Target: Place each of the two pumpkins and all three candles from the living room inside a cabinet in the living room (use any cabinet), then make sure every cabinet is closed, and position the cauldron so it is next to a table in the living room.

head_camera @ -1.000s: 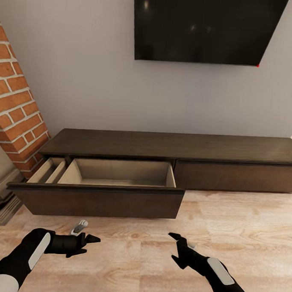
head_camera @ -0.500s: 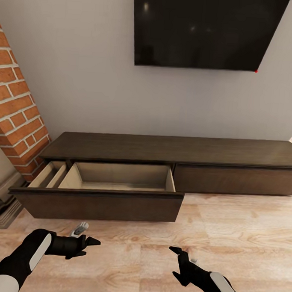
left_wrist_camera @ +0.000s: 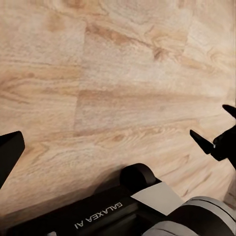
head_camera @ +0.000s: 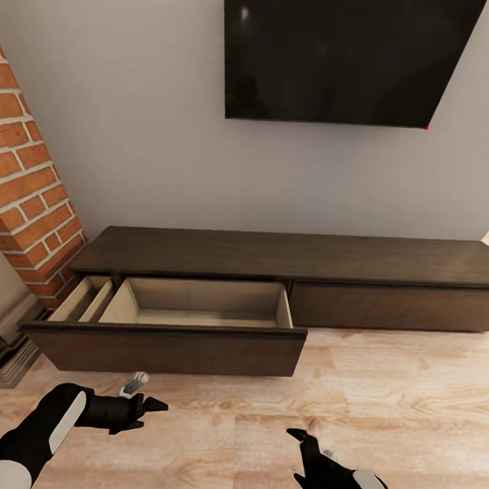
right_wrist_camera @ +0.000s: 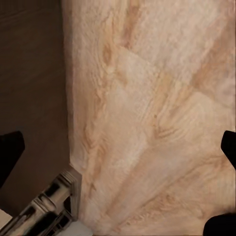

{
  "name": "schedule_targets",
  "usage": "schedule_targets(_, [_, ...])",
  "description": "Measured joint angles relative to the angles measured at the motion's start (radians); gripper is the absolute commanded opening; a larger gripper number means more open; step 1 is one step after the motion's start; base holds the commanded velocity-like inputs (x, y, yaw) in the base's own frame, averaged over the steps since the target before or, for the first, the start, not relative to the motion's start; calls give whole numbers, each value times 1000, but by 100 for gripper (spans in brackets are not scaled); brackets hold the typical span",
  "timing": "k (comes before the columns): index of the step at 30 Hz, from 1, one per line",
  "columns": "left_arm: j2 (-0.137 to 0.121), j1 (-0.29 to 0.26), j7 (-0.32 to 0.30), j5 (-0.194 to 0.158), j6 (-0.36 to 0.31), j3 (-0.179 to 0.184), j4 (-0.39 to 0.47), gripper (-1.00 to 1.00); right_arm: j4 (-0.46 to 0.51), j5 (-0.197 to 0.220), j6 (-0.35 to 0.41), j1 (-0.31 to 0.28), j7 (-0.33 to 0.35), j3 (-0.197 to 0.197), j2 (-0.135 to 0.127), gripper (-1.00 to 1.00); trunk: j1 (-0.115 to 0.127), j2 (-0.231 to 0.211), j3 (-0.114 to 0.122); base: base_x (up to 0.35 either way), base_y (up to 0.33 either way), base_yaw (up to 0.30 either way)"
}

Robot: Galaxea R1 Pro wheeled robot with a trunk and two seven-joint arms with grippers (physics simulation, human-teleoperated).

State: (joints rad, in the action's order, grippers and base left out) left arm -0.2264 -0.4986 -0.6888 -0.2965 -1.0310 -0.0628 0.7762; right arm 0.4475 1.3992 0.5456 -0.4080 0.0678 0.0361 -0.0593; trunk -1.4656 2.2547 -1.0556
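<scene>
Right pincer [head_camera: 301, 459] lowered, cabinet [head_camera: 287, 255] drawer [head_camera: 164, 346] open, floor [head_camera: 408, 396] ahead

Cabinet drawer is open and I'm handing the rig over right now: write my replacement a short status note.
Left tool: open, empty, low over the wood floor in front of the cabinet.
Right tool: open, empty, also low over the floor.
Cabinet: left drawer pulled out, its visible beige inside holding nothing; right drawer front closed.
Pumpkins, candles and cauldron: I cannot place any from these views.
Done: one drawer opened.
Left: fetch both pumpkins and three candles, put them inside, shut the drawer, then set the cauldron beside a living room table.
</scene>
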Motion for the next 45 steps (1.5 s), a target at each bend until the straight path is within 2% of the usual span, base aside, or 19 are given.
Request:
schedule_targets(2, [0, 0, 2, 0, 0, 0, 0, 100, -64, -1, -18, 0, -3, 0, -6, 100, 8, -14, 6, 0, 0, 0])
schedule_targets(6, [2, 0, 38, 0, 0, 0, 0, 100, -184, 4, -47, 0, -10, -2, -51, 100, 23, -42, 19, 0, 0, 0])
schedule_targets(9, [5, 0, 102, 1, 0, 0, 0, 100, -216, 7, -109, 0, -12, -3, -88, 100, 35, -63, 28, 0, 0, 0])
schedule_targets(12, [6, 0, 180, 0, 9, -3, 0, 100, -225, 4, -190, 0, -14, 2, -102, 100, 46, -84, 38, 0, 0, 0])
schedule_targets(16, [8, 0, 267, -1, 38, -4, -1, 100, -224, -10, -269, 0, -58, 16, -99, 100, 61, -112, 50, 0, 0, 0])
schedule_targets(19, [9, 0, 318, -1, 49, -5, -1, 100, -219, -76, -288, 0, -137, 59, -101, 100, 73, -133, 60, 0, 0, 0])
schedule_targets(20, [10, 0, 337, -1, 51, -6, -2, 100, -217, -110, -292, 0, -164, 79, -103, 100, 77, -140, 63, 0, 0, 0])
schedule_targets(23, [16, 0, 395, -1, 59, -8, -2, 100, -211, -177, -301, 0, -201, 112, -104, 100, 88, -161, 72, 0, 0, 0])
schedule_targets(31, [51, 0, 527, -4, 117, -9, -2, 100, -188, -212, -307, 0, -214, 130, -106, 100, 119, -217, 97, -1, 0, 0])
schedule_targets(35, [80, 0, 606, -4, 158, -10, -21, 100, -186, -241, -308, 0, -217, 130, -99, 100, 134, -245, 110, -45, 0, 0])
schedule_targets(38, [92, 0, 661, -5, 187, -11, -47, 100, -180, -269, -308, 0, -218, 130, -95, 100, 146, -266, 119, -57, 0, 0])
schedule_targets(45, [94, 0, 686, -8, 200, -12, -58, 100, -155, -286, -330, 0, -222, 132, -93, 100, 146, -266, 119, -13, 0, 148])
